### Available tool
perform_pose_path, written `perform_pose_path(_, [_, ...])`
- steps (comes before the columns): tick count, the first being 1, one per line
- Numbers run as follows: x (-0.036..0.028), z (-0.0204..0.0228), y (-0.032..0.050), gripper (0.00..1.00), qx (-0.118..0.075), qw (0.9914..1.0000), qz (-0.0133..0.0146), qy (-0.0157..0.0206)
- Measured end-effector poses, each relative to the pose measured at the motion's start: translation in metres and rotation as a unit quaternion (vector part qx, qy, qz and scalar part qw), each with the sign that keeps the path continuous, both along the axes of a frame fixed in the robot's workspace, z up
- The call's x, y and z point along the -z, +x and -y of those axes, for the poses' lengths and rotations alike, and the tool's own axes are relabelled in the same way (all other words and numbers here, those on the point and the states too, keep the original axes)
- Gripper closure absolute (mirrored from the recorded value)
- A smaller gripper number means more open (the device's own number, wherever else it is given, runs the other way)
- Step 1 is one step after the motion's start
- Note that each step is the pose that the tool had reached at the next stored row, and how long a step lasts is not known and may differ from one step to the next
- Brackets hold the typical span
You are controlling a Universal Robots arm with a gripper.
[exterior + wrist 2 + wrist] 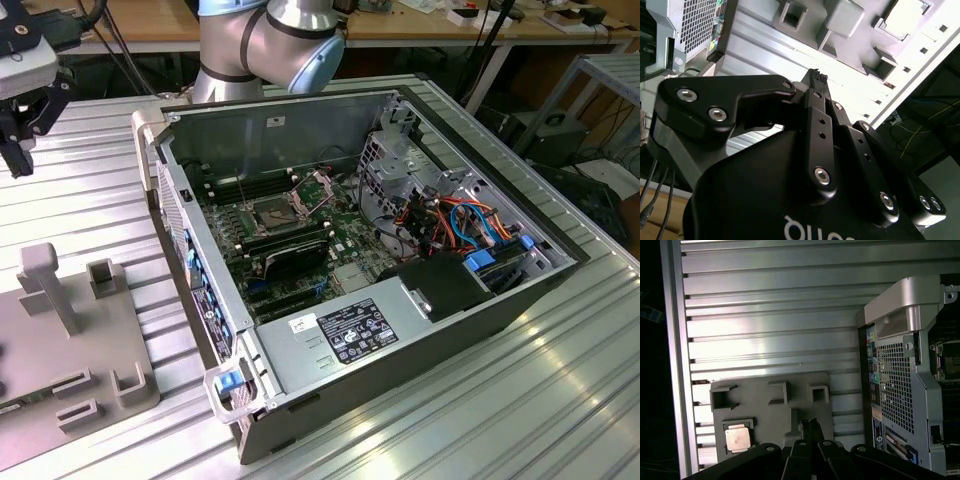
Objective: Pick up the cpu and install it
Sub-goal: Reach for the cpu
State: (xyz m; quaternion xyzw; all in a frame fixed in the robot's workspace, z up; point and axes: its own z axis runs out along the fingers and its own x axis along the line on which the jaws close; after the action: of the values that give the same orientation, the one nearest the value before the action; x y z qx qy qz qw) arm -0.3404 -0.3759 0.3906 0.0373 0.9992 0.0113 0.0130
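**A:** Log entry: where is the cpu?

**B:** The cpu (737, 438) lies flat with its metal top up. It sits in a square recess at one corner of the grey fixture plate (771, 407). Nothing grips or touches it.

**A:** End effector?

**B:** In both wrist views the gripper (810, 421) (815, 74) has its two fingers pressed together with nothing between them. It hangs above the fixture plate. Its tips line up over the plate near the small square pockets, apart from the cpu.

**A:** What is the plate on?

**B:** It is on the ribbed aluminium table (770, 315). In the exterior view the plate lies just beside the computer case (420, 320), on the exterior view's left.

**A:** State of the case?

**B:** It lies on its side with the open face up and the motherboard (335, 240) exposed. The socket (273, 212) is a dark square frame, and its hinged plate (315, 188) is tilted up and back. Two long black memory sticks (290, 247) stand near the socket.

**A:** The arm?

**B:** Its silver-and-blue arm joint (275, 40) shows behind the case.
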Motion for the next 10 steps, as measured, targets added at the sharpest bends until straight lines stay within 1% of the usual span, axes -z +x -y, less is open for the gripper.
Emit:
perform_pose_path(5, [0.0001,0.0000,-0.0091,0.89,0.000,1.00000,0.0000,0.0000])
perform_pose_path(6, [0.0002,0.0000,-0.0139,0.89,0.000,1.00000,0.0000,0.0000])
perform_pose_path(10, [0.0003,0.0000,-0.0218,0.89,0.000,1.00000,0.0000,0.0000])
